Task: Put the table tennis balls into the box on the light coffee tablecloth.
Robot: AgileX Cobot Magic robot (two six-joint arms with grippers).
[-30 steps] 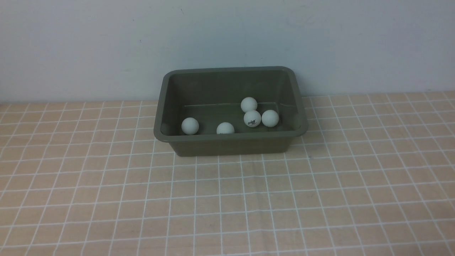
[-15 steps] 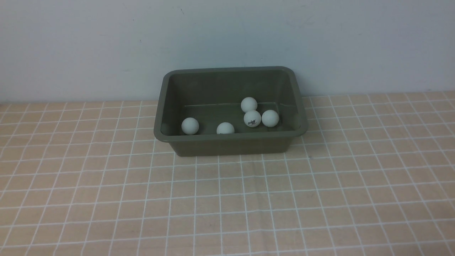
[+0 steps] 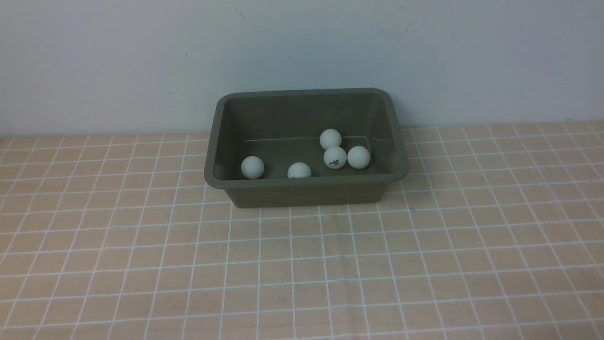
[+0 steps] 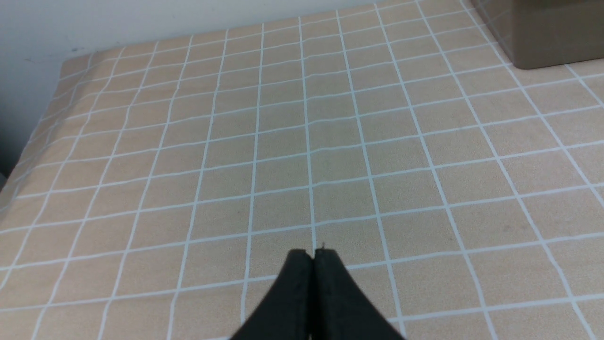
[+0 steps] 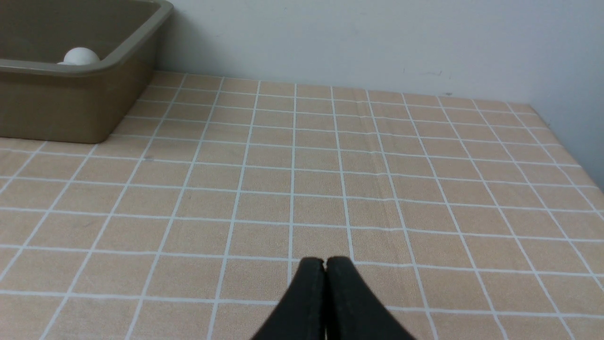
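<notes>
Five table tennis balls (image 3: 334,157) lie inside the box (image 3: 302,186) on the light coffee tablecloth (image 3: 302,264). The left gripper (image 4: 313,255) and right gripper (image 5: 325,262) hang low over bare cloth, both closed and empty.

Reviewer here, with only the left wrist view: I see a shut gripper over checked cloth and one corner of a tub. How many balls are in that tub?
Observer: Five table tennis balls lie inside the box, by the front view.
Operator: Any balls left out on the cloth?
Observer: None shows on the light coffee tablecloth in any view.
Operator: My left gripper is shut and empty. What about the other arm?
Observer: The right gripper is shut too, with nothing between its tips, over bare cloth apart from the box.
</notes>
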